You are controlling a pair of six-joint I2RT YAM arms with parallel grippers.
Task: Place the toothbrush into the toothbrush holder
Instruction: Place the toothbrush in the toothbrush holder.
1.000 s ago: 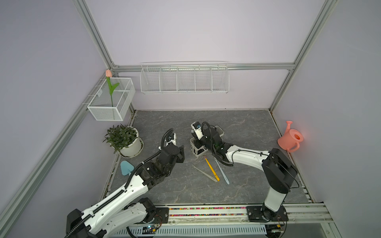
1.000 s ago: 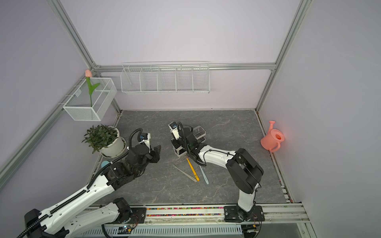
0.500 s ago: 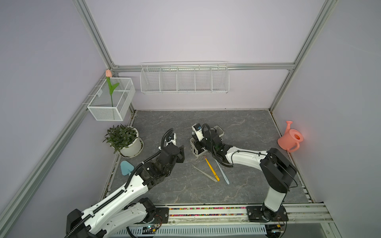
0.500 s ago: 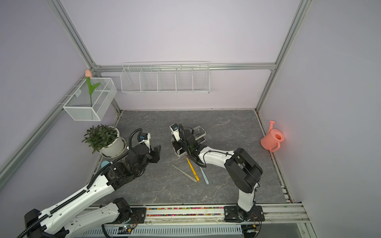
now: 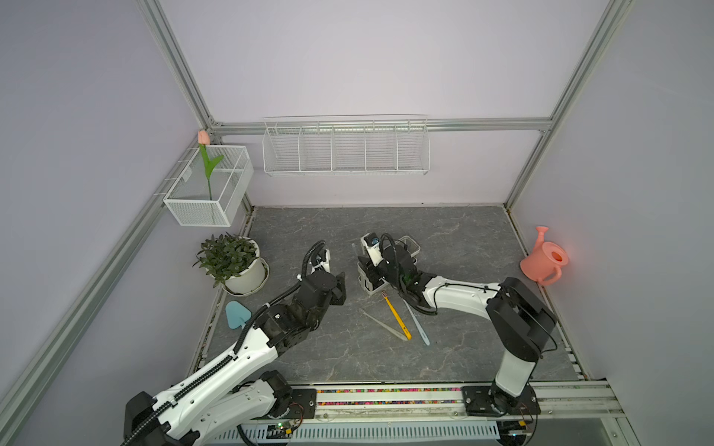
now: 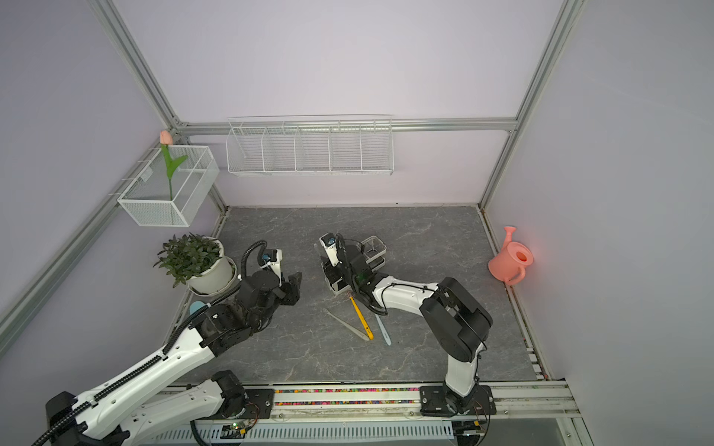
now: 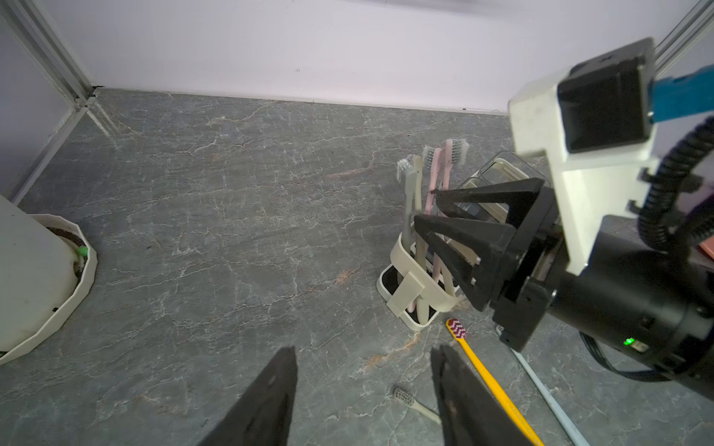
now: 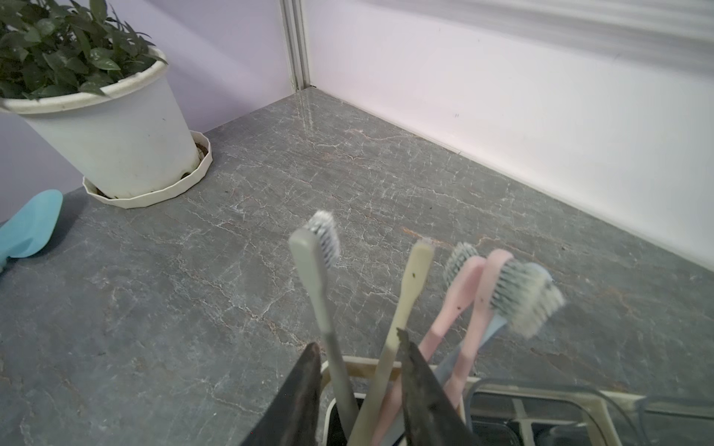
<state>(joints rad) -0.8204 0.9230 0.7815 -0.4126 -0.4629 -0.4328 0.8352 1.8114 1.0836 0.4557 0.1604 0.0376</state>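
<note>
Top views: from high up we look steeply down on the whole grey marbled table (image 5: 347, 359).
Wrist views: we sit low and close; both share the cream-white rectangular toothbrush holder (image 7: 403, 262).

This is a robotics lab test cell, dressed up as a corner of a home. An aluminium frame (image 5: 184, 77) holds plain lilac wall panels (image 5: 347, 58) around a grey marble-look tabletop (image 5: 463, 239). At 6 o'clock, a mounting rail (image 5: 386, 395) carries the left arm (image 5: 232, 359) and right arm (image 5: 456, 295). Household props ring the edge: white wire basket (image 5: 345, 154) at 12, mesh box (image 5: 201, 212) with a tulip (image 5: 203, 137) at 10, potted plant (image 5: 228, 256) at 9, pink watering can (image 5: 543, 262) at 3. In the centre stands a toothbrush holder (image 7: 429, 294).
</note>
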